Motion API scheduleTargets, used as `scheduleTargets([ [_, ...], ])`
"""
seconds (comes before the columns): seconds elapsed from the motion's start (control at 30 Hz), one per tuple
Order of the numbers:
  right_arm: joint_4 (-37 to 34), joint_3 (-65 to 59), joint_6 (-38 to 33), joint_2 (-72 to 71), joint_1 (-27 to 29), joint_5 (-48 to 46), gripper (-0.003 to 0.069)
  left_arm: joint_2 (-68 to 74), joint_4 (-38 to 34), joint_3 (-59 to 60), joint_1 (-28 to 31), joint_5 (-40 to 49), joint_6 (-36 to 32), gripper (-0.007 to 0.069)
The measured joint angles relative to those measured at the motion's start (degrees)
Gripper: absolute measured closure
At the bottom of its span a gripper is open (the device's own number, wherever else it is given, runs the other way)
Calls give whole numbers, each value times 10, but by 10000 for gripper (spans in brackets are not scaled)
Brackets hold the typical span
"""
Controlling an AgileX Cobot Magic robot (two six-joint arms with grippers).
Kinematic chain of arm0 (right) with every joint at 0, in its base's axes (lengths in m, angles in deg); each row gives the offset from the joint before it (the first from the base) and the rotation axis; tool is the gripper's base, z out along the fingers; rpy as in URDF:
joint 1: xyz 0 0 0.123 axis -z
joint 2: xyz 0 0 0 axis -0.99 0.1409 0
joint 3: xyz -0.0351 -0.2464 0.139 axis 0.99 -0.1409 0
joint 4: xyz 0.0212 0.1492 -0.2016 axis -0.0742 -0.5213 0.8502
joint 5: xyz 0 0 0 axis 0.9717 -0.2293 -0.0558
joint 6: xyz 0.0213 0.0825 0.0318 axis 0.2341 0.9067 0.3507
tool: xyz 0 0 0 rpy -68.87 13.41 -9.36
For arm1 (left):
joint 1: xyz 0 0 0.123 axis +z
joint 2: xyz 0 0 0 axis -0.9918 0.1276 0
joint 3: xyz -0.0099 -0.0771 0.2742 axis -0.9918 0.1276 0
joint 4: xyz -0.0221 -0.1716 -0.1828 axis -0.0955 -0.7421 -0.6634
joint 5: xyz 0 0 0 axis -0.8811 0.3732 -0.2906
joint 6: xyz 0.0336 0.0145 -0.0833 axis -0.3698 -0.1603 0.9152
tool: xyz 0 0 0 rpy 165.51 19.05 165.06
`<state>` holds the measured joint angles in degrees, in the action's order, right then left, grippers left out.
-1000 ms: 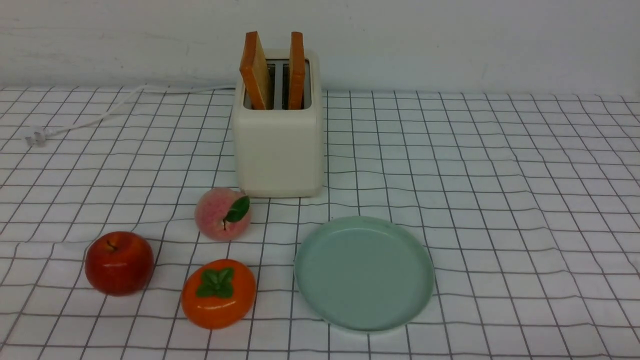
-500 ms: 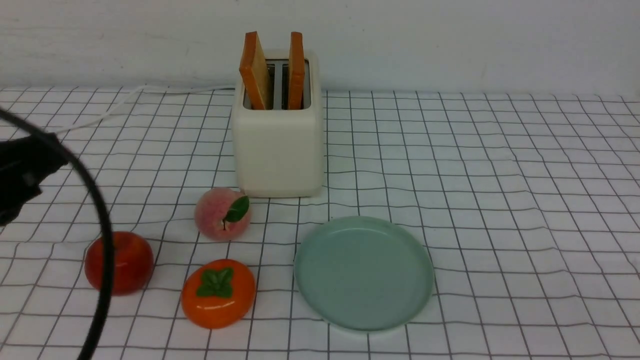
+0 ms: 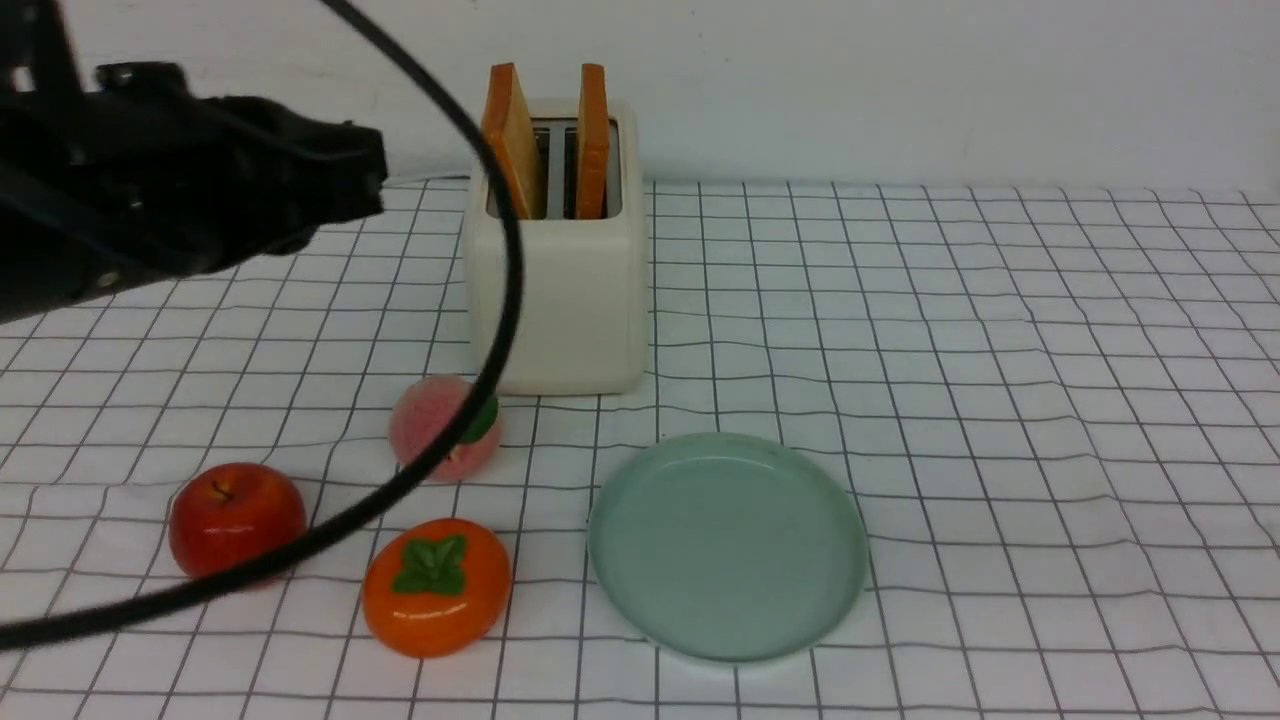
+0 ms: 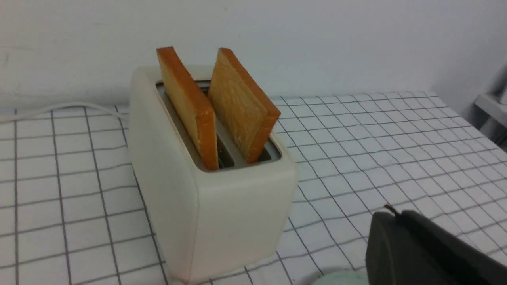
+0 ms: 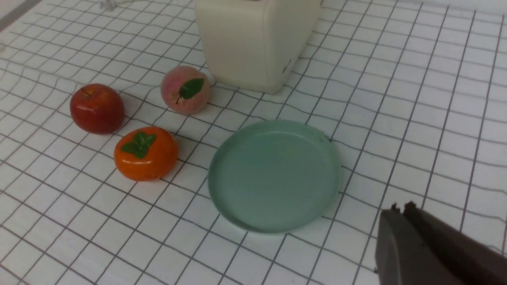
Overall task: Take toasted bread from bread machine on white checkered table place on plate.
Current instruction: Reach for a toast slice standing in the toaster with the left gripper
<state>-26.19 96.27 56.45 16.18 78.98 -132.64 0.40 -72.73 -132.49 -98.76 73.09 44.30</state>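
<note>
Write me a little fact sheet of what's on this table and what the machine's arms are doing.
toast slices: two, standing in the toaster slots
plate: empty, in front of the toaster, slightly right
fruit: apple, peach, persimmon, all left of the plate
table: white checkered cloth
left arm: raised, left of the toaster
left jaws: shut, empty
right jaws: shut, empty, high above the table
</note>
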Motion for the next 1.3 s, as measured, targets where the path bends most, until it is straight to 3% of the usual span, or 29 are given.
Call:
scheduleTargets([
  [0.2, -6, 47, -9, 21, 0, -1, 651, 99, 9, -56, -2, -47, -2, 589],
  [0.4, -27, 54, -23, 23, 0, -15, 646, 239, 9, -163, -2, -46, -2, 292],
  [0.43, -27, 54, -24, 23, 0, -16, 646, 244, 9, -167, -2, -46, -2, 283],
  [0.5, -27, 54, -24, 23, 0, -29, 645, 296, 8, -216, 0, -47, -1, 191],
  [0.67, -31, 54, -29, 23, 0, -34, 644, 375, 7, -297, 1, -54, -1, 144],
  [0.93, -43, 54, -41, 23, 0, -35, 638, 459, 5, -372, 2, -76, -1, 146],
  [1.07, -43, 54, -50, 23, 0, -35, 638, 481, 5, -380, 2, -78, -1, 184],
  [1.23, -43, 54, -54, 23, 0, -35, 633, 487, -2, -383, 2, -82, -1, 369],
  [1.3, -43, 54, -54, 23, 0, -34, 629, 486, -4, -383, 2, -91, -1, 505],
])
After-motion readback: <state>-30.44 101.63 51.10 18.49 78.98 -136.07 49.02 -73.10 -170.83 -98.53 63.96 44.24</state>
